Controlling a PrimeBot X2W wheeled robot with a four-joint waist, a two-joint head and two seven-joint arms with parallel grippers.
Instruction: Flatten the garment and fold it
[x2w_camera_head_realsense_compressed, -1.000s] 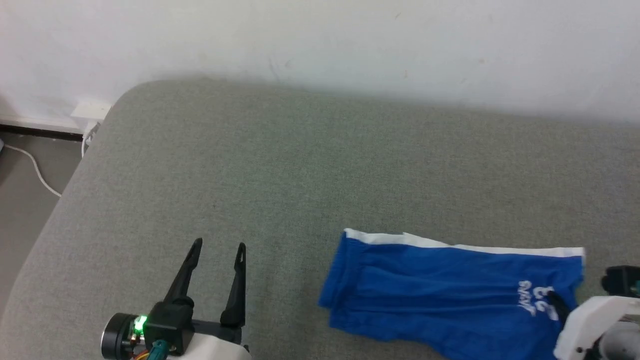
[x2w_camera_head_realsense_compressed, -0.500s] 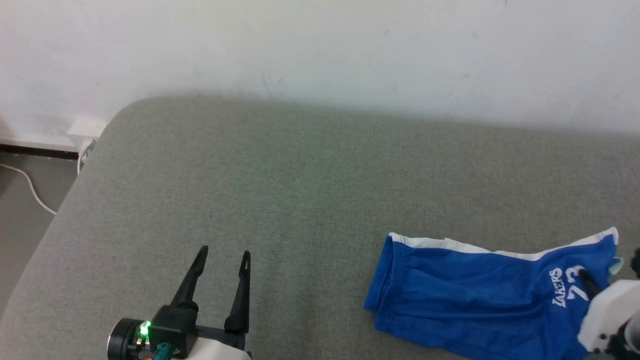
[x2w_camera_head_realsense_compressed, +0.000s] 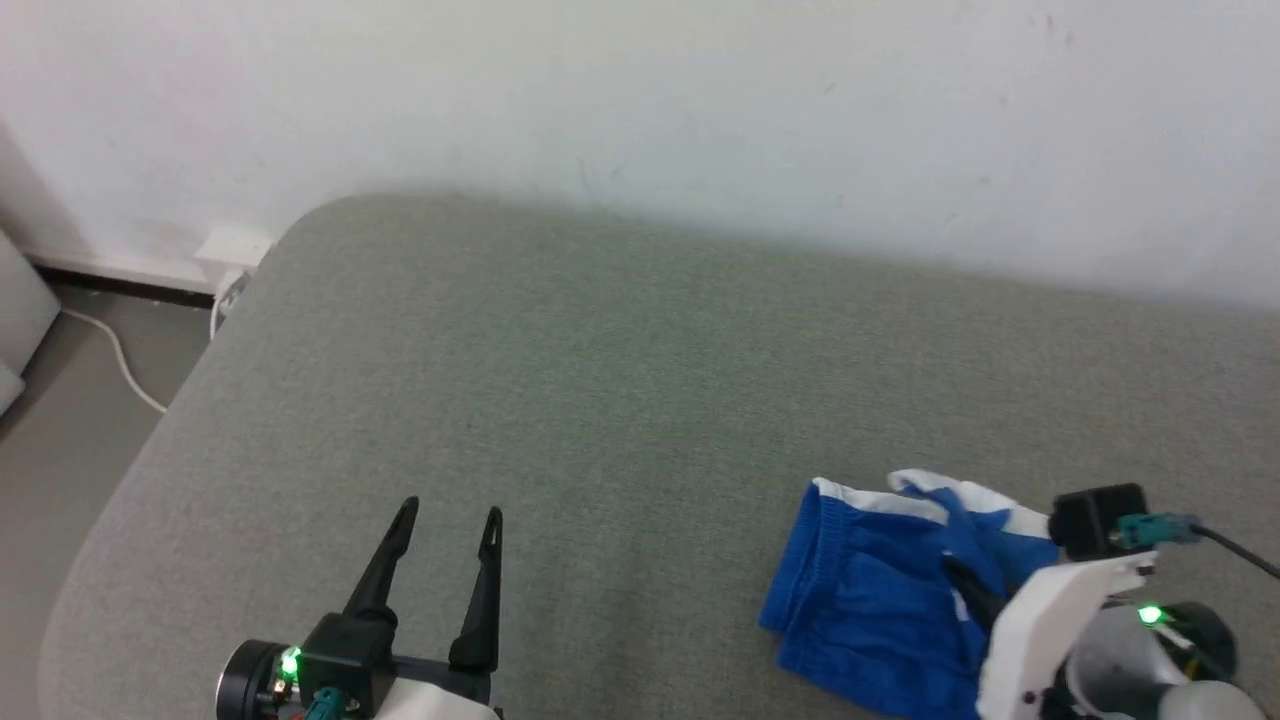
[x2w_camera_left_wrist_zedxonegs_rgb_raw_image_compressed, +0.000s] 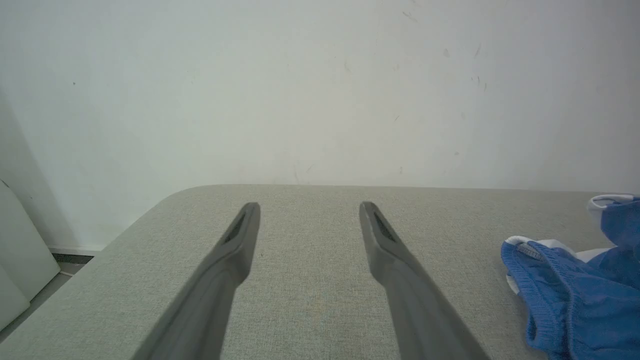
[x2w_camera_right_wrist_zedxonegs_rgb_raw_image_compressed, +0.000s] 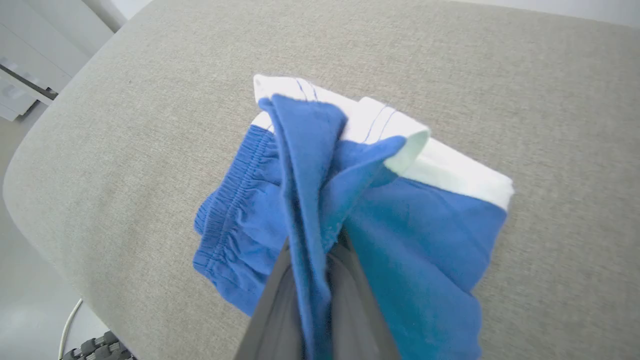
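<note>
The garment (x2w_camera_head_realsense_compressed: 870, 600), bright blue shorts with a white stripe, lies bunched at the lower right of the grey cushion (x2w_camera_head_realsense_compressed: 640, 380) in the head view. My right gripper (x2w_camera_head_realsense_compressed: 968, 582) is shut on a fold of its cloth, lifted over the lower layer. From the right wrist, the garment (x2w_camera_right_wrist_zedxonegs_rgb_raw_image_compressed: 400, 220) shows its elastic waistband at the left, and a blue fold is pinched between that gripper's (x2w_camera_right_wrist_zedxonegs_rgb_raw_image_compressed: 317, 250) fingers. My left gripper (x2w_camera_head_realsense_compressed: 447, 515) stands open above bare cushion, well left of the shorts. In the left wrist view it (x2w_camera_left_wrist_zedxonegs_rgb_raw_image_compressed: 309, 206) is open, with the garment (x2w_camera_left_wrist_zedxonegs_rgb_raw_image_compressed: 575, 295) at the right edge.
A white wall (x2w_camera_head_realsense_compressed: 640, 110) runs behind the cushion. The cushion's rounded left edge drops to the floor (x2w_camera_head_realsense_compressed: 60, 440), where a white cable (x2w_camera_head_realsense_compressed: 120, 360) and a wall socket (x2w_camera_head_realsense_compressed: 232, 245) sit. Bare cushion stretches from the shorts to the wall.
My right gripper has carried the printed leg end leftward over the waistband side, so the shorts are now bunched and the print is hidden. The head camera shifted. The left gripper stayed open.
</note>
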